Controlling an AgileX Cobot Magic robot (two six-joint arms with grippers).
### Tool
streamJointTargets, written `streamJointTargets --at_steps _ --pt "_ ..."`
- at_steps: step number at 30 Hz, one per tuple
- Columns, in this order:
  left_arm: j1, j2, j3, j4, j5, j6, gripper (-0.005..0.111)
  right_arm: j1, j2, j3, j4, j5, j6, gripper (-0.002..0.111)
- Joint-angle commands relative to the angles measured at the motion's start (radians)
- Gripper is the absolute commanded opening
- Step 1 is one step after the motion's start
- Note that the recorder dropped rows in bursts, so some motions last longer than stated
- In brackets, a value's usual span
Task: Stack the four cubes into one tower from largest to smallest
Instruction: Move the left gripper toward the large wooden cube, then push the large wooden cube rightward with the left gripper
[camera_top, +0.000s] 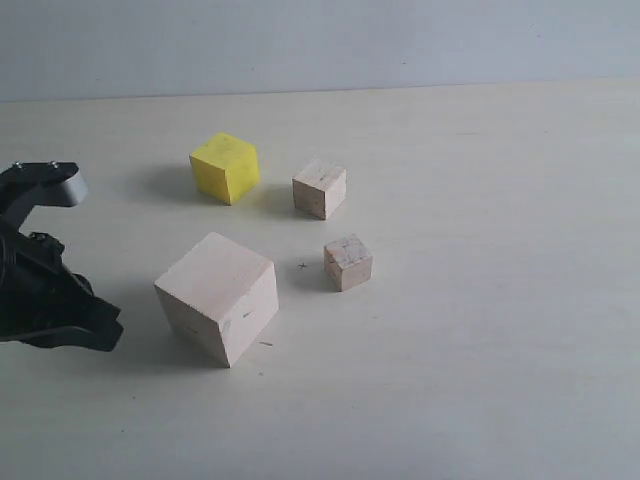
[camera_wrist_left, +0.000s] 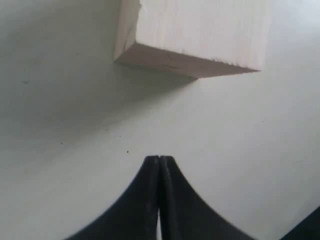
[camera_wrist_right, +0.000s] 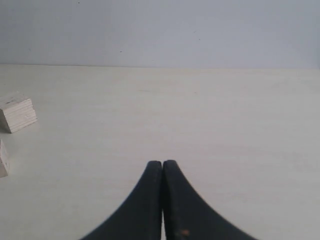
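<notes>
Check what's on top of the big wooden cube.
Nothing: the top face of the big wooden cube is bare. The yellow cube, the small wooden cube and the marked smallest cube sit apart on the table. Its underside is hidden.

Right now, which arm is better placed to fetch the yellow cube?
Left: its gripper is beside the large cube, nearer the yellow cube; the right gripper is outside the exterior view.

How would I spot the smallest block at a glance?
Find the large pale wooden cube. To its right in the exterior view stands the smallest cube, alone. Unlike the small wooden cube behind it, its top bears greyish marks.
</notes>
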Motion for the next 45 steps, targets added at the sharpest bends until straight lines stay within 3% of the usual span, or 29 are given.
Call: streamJointTargets --at_steps 1,5,9,12,19,25,31,33,39,45 --pt "-0.007 0.064 -0.054 -0.002 -0.033 0.009 0.000 0.000 -0.006 0.004 -0.004 -0.004 0.000 0.000" --pt "-0.018 0.140 -0.083 -0.004 -0.029 0.025 0.000 0.000 -0.006 0.004 -0.004 -0.004 0.000 0.000" --pt "-0.139 0.232 -0.112 -0.006 -0.076 0.041 0.000 0.000 -0.006 0.004 -0.004 -0.004 0.000 0.000" --pt "-0.212 0.284 -0.114 -0.008 -0.219 0.016 0.000 0.000 -0.006 0.004 -0.004 -0.004 0.000 0.000" --pt "-0.251 0.332 -0.117 -0.025 -0.328 0.007 0.000 0.000 -0.006 0.004 -0.004 -0.004 0.000 0.000" --pt "-0.255 0.333 -0.172 -0.076 -0.328 0.017 0.000 0.000 -0.006 0.004 -0.004 -0.004 0.000 0.000" --pt "-0.255 0.341 -0.195 -0.427 -0.301 0.273 0.000 0.000 -0.006 0.004 -0.004 -0.004 0.000 0.000" --pt "-0.263 0.351 -0.195 -0.467 -0.297 0.293 0.000 0.000 -0.006 0.004 -0.004 -0.004 0.000 0.000" --pt "-0.329 0.380 -0.200 -0.495 -0.366 0.294 0.000 0.000 -0.006 0.004 -0.004 -0.004 0.000 0.000" --pt "-0.343 0.380 -0.228 -0.512 -0.381 0.293 0.000 0.000 -0.006 0.004 -0.004 -0.004 0.000 0.000"
